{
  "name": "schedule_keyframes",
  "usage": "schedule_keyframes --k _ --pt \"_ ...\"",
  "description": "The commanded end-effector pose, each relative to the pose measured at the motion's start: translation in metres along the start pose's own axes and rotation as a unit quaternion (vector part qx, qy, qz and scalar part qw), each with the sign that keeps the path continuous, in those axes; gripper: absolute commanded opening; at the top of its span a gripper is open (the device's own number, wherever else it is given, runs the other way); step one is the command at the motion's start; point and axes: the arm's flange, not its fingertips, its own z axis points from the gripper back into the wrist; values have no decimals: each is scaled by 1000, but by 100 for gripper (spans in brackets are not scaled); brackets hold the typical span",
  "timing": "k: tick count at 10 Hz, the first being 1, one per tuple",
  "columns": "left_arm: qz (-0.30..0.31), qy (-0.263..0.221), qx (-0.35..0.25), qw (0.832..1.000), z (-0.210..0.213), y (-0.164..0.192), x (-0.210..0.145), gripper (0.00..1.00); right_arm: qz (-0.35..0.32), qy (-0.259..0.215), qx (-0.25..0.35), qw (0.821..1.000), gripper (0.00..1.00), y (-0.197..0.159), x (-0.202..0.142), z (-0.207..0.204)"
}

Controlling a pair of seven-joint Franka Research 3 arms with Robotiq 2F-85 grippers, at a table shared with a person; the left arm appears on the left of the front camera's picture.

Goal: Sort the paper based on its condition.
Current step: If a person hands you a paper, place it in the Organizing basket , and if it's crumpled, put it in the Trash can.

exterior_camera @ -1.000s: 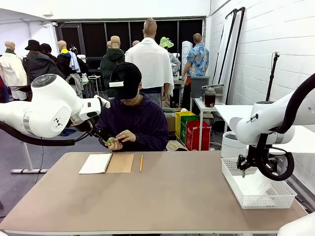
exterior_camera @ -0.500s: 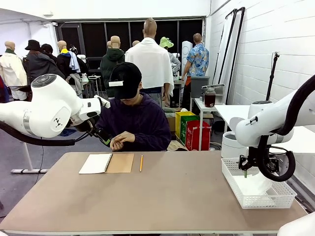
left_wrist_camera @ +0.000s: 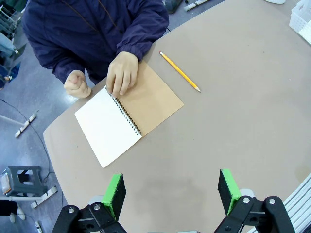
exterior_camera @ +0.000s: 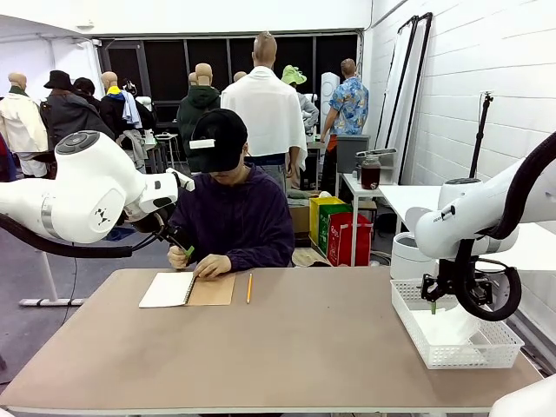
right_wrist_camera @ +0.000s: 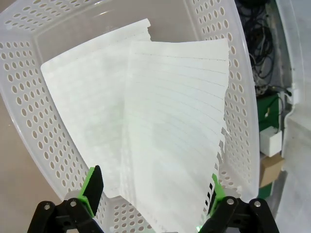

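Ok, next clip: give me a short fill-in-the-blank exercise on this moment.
1. The two paper sheets lie inside the white ____.
2. The person's hand presses on the open ____.
3. The pencil lies beside the notebook on the ____.
4. The right gripper hangs over the sheets with jaws ____.

Missing: basket; notebook; table; open

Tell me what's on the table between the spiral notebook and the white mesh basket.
In the front view, a yellow pencil lies just right of the notebook; from there to the basket, the tabletop is bare.
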Motion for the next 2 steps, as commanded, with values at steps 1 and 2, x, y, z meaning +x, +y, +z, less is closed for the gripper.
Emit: schedule_keyframes --k 1,2 --pt "1 1 -1 1000 0 1 1 100 6 3 4 1000 100 -1 0 -1" --pt "1 1 -1 1000 0 1 1 100 6 3 4 1000 100 -1 0 -1"
